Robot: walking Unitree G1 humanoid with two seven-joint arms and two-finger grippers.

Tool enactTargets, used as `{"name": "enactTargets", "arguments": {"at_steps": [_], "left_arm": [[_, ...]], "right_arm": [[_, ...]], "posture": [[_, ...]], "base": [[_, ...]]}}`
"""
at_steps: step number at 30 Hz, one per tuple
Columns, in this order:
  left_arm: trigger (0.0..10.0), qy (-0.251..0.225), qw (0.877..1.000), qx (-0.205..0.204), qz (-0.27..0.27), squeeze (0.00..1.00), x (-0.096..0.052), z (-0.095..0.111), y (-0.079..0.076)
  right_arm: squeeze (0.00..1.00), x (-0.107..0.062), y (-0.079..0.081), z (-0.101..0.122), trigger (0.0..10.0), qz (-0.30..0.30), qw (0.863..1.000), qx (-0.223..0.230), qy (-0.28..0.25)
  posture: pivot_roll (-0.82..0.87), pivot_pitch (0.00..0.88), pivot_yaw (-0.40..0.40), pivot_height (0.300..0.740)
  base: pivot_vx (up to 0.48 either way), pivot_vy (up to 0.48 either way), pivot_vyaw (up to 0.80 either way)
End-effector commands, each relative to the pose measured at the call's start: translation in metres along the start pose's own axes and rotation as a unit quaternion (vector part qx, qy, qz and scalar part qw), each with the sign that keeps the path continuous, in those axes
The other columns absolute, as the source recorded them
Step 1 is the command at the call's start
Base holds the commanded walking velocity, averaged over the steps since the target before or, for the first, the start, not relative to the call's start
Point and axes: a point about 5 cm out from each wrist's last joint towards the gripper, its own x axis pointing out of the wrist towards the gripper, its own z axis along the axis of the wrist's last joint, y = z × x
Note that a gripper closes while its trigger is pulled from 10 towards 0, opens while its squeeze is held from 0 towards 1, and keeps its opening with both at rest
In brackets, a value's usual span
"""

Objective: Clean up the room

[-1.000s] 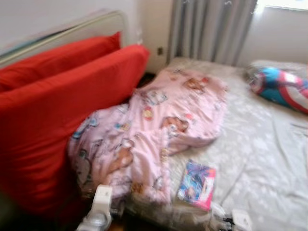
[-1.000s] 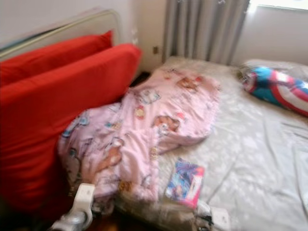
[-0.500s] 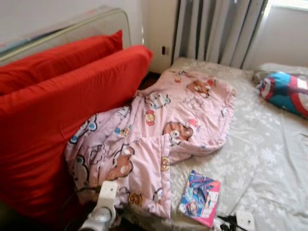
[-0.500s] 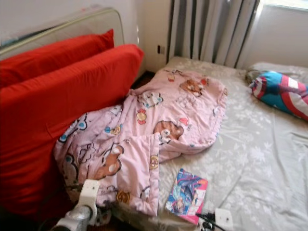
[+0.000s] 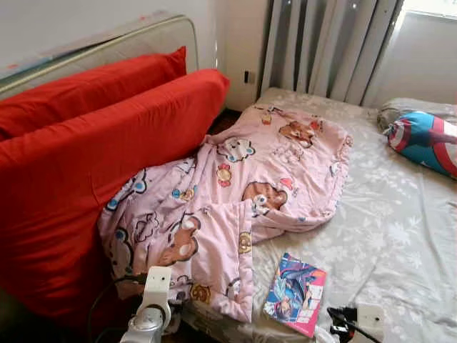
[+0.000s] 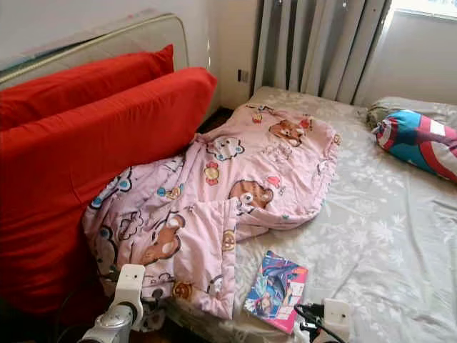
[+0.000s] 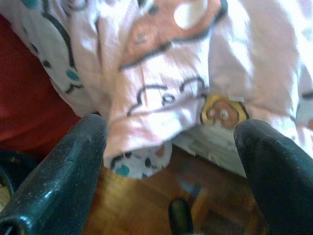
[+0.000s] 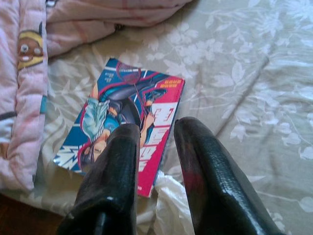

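A pink cartoon-print blanket [image 5: 235, 193] lies crumpled across the left side of the bed, and one corner hangs over the front edge. A colourful comic book [image 5: 296, 293] lies flat on the grey floral sheet [image 5: 385, 236] near that edge. My left gripper [image 7: 171, 132] is open, low in front of the blanket's hanging corner [image 7: 146, 147], above the wooden floor. My right gripper [image 8: 157, 127] hovers just over the comic book [image 8: 127, 112]. Its fingers stand a narrow gap apart with nothing between them.
Big red cushions [image 5: 86, 179] lean against the wall on the left, touching the blanket. A red, white and blue shield-print pillow [image 5: 425, 139] lies at the far right of the bed. Grey curtains [image 5: 321, 46] hang behind. Wooden floor [image 7: 146, 205] shows below the bed edge.
The view has steadied and shifted a little, so the camera moved. My right wrist has come further into the picture at the lower right. Blanket, book and pillow lie as before.
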Motion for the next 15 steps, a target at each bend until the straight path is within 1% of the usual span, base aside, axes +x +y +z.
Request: {"name": "enactTargets", "arguments": {"at_steps": [1,3,4,6,10,15], "left_arm": [[10.0,-0.016,1.000,-0.009,0.012,0.00,-0.0009,0.0008,0.0026],[10.0,-0.031,0.999,-0.006,0.023,0.00,-0.0015,0.0028,0.0037],[10.0,-0.045,0.998,-0.021,0.027,0.00,-0.0024,0.0040,0.0040],[10.0,-0.054,0.998,-0.027,0.028,0.00,-0.0029,0.0050,0.0040],[10.0,-0.083,0.996,-0.036,0.027,0.00,-0.0045,0.0087,0.0036],[10.0,-0.098,0.994,-0.048,0.024,0.00,-0.0057,0.0100,0.0033]], "right_arm": [[0.00,-0.0018,-0.0012,-0.0009,10.0,-0.004,1.000,0.011,-0.007],[0.00,-0.0022,-0.0011,-0.0007,10.0,-0.003,1.000,0.015,-0.012],[0.00,-0.0028,-0.0011,-0.0004,10.0,-0.004,1.000,0.022,-0.018],[0.00,-0.0033,-0.0014,-0.0001,10.0,-0.005,0.999,0.027,-0.023],[0.00,-0.0041,-0.0020,0.0013,10.0,-0.004,0.999,0.020,-0.033],[0.00,-0.0047,-0.0014,0.0023,10.0,0.002,0.999,0.022,-0.042]], "posture": [[-0.04,0.000,-0.012,0.740],[-0.04,0.000,-0.011,0.740],[-0.04,0.000,-0.009,0.740],[-0.04,0.000,-0.009,0.740],[-0.03,0.000,-0.012,0.740],[-0.04,0.000,-0.012,0.740]], "base": [[0.000,0.000,0.00],[0.000,0.000,0.00],[0.000,0.000,0.00],[0.000,0.000,0.00],[0.000,0.000,0.00],[0.000,0.000,0.00]]}}
